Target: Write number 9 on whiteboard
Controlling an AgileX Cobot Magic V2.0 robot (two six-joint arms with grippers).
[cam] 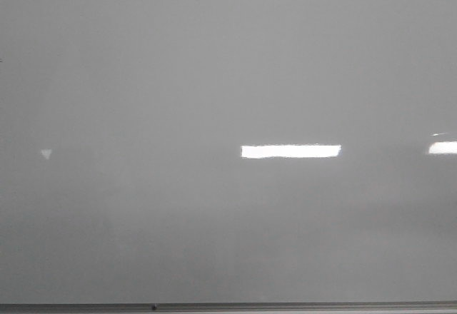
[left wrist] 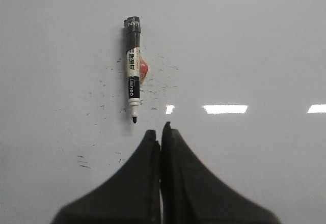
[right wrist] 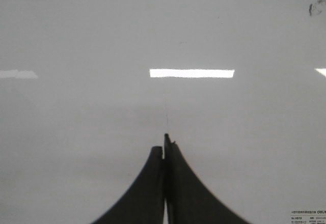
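Observation:
The whiteboard (cam: 214, 78) fills the front view, glossy pale grey with a thin grey edge strip along the near side; no number 9 shows on it. It also fills the left wrist view (left wrist: 244, 51) and the right wrist view (right wrist: 76, 30). A black-and-white marker (left wrist: 133, 68) lies uncapped on the board, tip toward my left gripper (left wrist: 160, 131), which is shut and empty just short of the tip. My right gripper (right wrist: 164, 143) is shut and empty over bare board. Neither gripper shows in the front view.
Small black marker specks and a red smudge (left wrist: 143, 69) surround the marker. Faint marks (right wrist: 311, 0) sit at one corner of the right wrist view, a printed label (right wrist: 308, 216) at another. Bright light reflections (cam: 290, 151) lie on the board.

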